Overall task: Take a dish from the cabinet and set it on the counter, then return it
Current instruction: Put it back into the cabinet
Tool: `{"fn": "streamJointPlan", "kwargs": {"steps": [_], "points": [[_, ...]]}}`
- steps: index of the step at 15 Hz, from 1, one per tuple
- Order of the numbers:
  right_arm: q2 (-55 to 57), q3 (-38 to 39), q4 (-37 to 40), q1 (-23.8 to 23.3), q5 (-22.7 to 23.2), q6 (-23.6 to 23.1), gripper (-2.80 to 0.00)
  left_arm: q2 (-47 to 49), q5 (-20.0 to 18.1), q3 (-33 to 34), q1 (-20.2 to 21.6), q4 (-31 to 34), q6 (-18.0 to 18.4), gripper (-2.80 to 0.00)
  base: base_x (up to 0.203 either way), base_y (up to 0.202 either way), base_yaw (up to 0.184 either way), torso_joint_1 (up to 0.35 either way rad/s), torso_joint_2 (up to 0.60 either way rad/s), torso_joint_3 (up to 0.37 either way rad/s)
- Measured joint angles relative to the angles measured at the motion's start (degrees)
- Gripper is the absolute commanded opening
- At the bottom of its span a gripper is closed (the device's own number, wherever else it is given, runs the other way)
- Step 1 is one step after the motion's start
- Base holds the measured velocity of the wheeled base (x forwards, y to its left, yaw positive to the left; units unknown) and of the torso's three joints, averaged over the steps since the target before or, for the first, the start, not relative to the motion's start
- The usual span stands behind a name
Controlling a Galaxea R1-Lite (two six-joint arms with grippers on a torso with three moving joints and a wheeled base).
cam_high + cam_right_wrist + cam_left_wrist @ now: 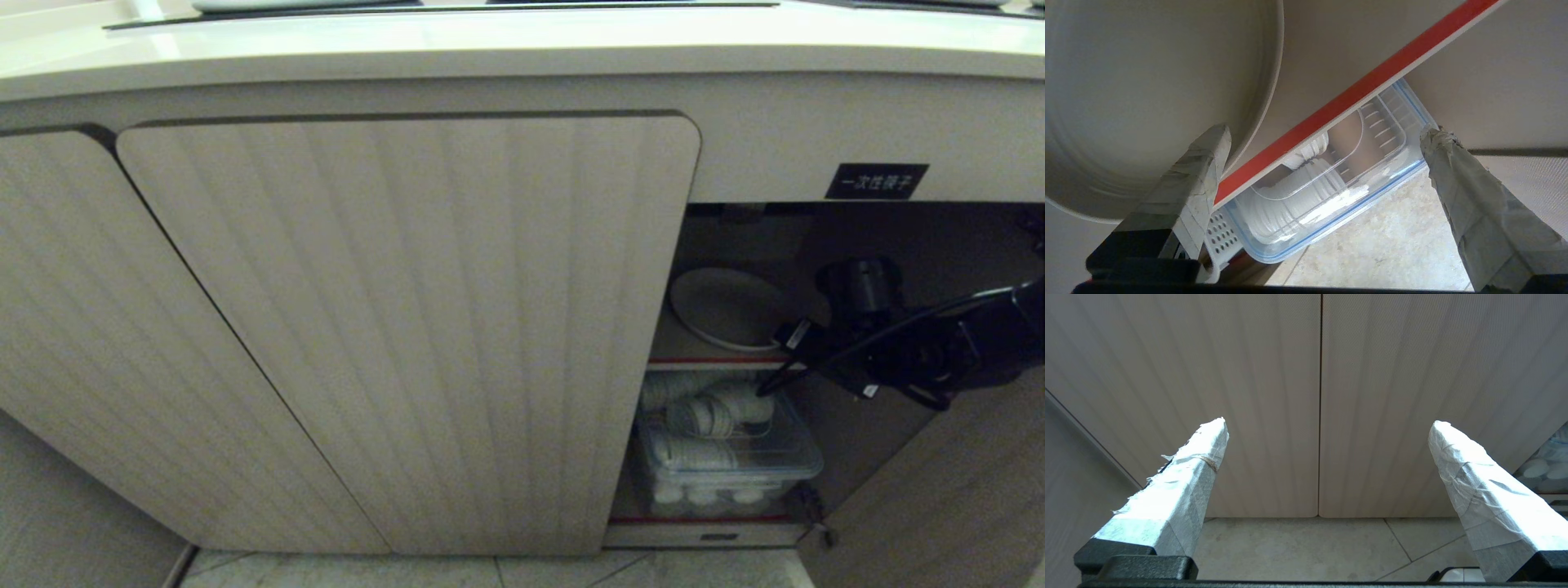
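Reaching into the pale ribbed-door cabinet (408, 327), the right gripper (1323, 134), jaws spread and empty, nears the cream-white round dish (727, 309) on its shelf. Whether fetching or just returned, I cannot tell. A grasp would need one finger under the rim.

cabinet (408, 327) doors: pale wood-grain, ribbed, matt | worktop (490, 45): smooth, slight sheen | dish (727, 309): matt cream ceramic look | shelf edge (1355, 92): glossy red strip | storage box (727, 457): clear glossy plastic | claw fingers (1478, 196): wrapped in rough, wrinkled whitish tape | floor (1298, 547): mottled stone-look tile, matt
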Motion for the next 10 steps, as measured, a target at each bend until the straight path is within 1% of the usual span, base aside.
{"fn": "streamJointPlan", "kwargs": {"steps": [2, 5, 8, 10], "points": [[0.0, 0.2, -0.9, 0.0, -1.0, -0.6, 0.00, 0.0, 0.0, 0.0, 0.0, 0.0, 0.0, 0.00, 0.000, 0.000, 0.000, 0.000, 0.00, 0.000], [0.1, 0.5, -3.0, 0.1, -1.9, -3.0, 0.00, 0.0, 0.0, 0.0, 0.0, 0.0, 0.0, 0.00, 0.000, 0.000, 0.000, 0.000, 0.00, 0.000], [0.1, 1.9, -6.7, 0.1, -2.0, -7.4, 0.00, 0.0, 0.0, 0.0, 0.0, 0.0, 0.0, 0.00, 0.000, 0.000, 0.000, 0.000, 0.00, 0.000], [0.1, 2.2, -8.4, 0.1, -2.0, -8.5, 0.00, 0.0, 0.0, 0.0, 0.0, 0.0, 0.0, 0.00, 0.000, 0.000, 0.000, 0.000, 0.00, 0.000]]}}
